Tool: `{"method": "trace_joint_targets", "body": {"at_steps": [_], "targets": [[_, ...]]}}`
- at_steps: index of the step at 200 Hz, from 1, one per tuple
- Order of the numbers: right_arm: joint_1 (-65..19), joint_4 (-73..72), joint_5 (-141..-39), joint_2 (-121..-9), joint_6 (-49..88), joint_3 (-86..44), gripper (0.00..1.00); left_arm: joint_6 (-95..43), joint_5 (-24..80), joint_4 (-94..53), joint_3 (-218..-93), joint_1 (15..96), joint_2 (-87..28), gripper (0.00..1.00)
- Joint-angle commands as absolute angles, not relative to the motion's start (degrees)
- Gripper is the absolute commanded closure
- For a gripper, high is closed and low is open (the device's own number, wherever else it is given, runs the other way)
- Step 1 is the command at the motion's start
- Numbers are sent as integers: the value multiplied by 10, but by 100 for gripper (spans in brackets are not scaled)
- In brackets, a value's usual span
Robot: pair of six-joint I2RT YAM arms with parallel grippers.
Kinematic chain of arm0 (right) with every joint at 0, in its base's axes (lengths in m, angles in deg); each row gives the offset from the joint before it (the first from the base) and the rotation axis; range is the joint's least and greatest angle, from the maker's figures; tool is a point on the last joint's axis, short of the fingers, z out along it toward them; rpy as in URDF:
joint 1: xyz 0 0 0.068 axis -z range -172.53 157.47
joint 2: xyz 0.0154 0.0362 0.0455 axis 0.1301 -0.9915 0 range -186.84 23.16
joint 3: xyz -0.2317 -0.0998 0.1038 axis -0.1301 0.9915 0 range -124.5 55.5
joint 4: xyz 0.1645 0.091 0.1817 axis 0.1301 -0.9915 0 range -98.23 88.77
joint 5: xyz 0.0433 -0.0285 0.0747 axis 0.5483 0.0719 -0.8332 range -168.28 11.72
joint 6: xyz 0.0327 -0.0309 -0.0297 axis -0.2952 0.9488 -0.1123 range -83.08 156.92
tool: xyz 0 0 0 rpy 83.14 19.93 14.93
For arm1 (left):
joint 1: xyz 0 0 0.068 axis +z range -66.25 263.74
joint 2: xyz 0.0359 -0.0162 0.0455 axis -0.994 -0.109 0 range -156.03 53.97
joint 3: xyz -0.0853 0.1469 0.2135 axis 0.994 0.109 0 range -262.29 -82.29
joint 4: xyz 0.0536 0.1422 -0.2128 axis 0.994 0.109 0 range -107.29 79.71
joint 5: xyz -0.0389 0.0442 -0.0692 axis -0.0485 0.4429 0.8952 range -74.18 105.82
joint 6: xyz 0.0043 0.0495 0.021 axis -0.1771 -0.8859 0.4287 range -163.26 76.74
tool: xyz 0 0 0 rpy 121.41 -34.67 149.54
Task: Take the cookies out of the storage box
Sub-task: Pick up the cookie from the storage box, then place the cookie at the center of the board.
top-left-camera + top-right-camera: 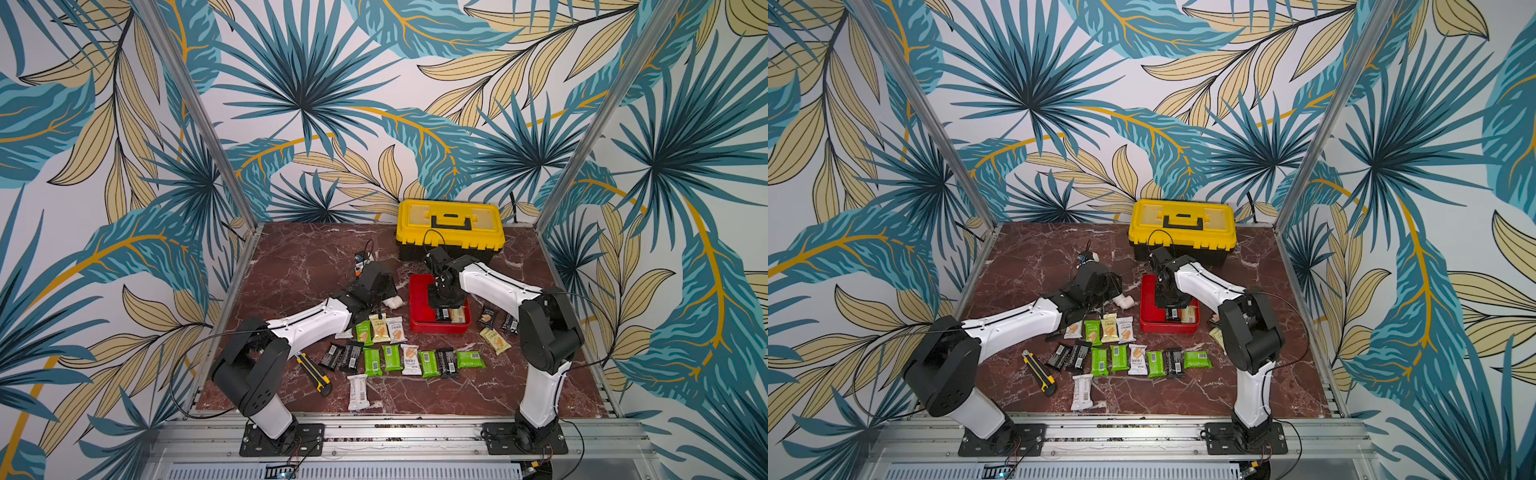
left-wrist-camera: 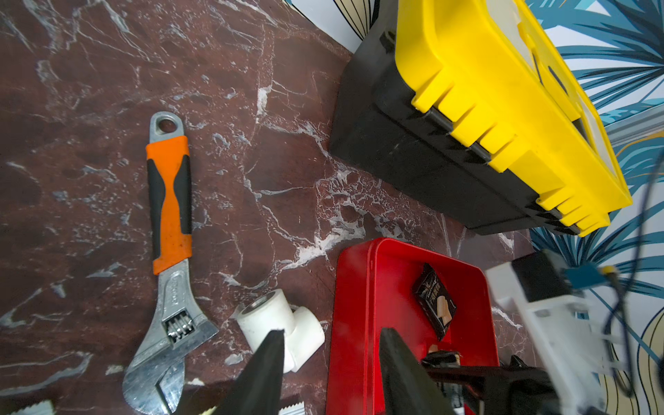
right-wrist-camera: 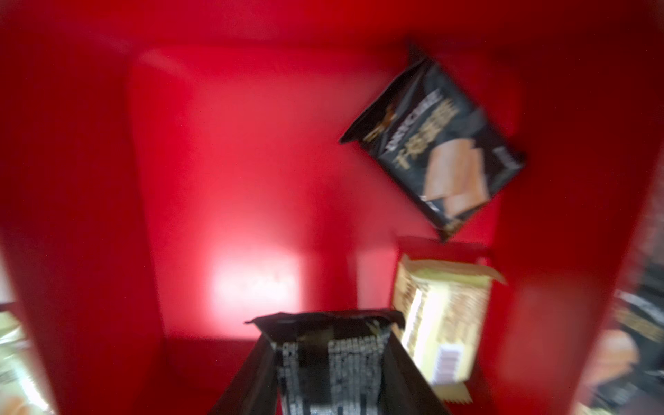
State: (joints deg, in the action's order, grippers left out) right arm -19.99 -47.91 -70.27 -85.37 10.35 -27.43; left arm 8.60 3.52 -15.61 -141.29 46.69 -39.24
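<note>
1. Down in the box [image 3: 215, 179], toward its near wall in both top views: right gripper [image 3: 327, 337], closed across a black packet [image 3: 330, 366], fingers [image 3: 258, 370] against both long edges.
2. Long axis of that packet in line with the fingers, so pinched across the short width. A fair hold by the look of it, though blurred.
3. Just beside it, parallel, flat on the floor: cream packet [image 3: 442, 323].
4. Farther into the box, apart from both, turned diagonal to the jaws: second black packet [image 3: 434, 143].
5. Probably next: a straight lift clear of the low wall, then out toward the cookies [image 1: 392, 357] lying loose on the table [image 1: 299, 266] right of the box.
6. Outside the box, over the table beside the elbow [image 2: 284, 319]: left gripper [image 2: 332, 332], fingers parted, nothing between them.
7. Nearer arm for the two loose packets in the box: right, directly above them. For the diagonal one, likely a wrist turn to meet its short width.
</note>
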Motion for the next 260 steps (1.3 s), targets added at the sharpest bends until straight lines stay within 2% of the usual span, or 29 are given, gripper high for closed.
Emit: {"method": "trace_joint_targets", "body": {"at_steps": [1, 49, 100, 166, 260], "targets": [[-201, -507, -678, -811, 98, -289, 56, 79, 42, -164, -1398, 470, -376, 52], [-182, -540, -635, -748, 113, -273, 56, 78, 44, -166, -1398, 470, -378, 52], [-84, -543, -638, -705, 112, -230, 56, 60, 76, -192, -1400, 471, -390, 52], [-13, -489, -641, -759, 111, -220, 56, 25, 153, -179, -1437, 471, -419, 51], [-8, -383, -686, -847, 81, -201, 56, -14, 222, -122, -1486, 464, -472, 46]]}}
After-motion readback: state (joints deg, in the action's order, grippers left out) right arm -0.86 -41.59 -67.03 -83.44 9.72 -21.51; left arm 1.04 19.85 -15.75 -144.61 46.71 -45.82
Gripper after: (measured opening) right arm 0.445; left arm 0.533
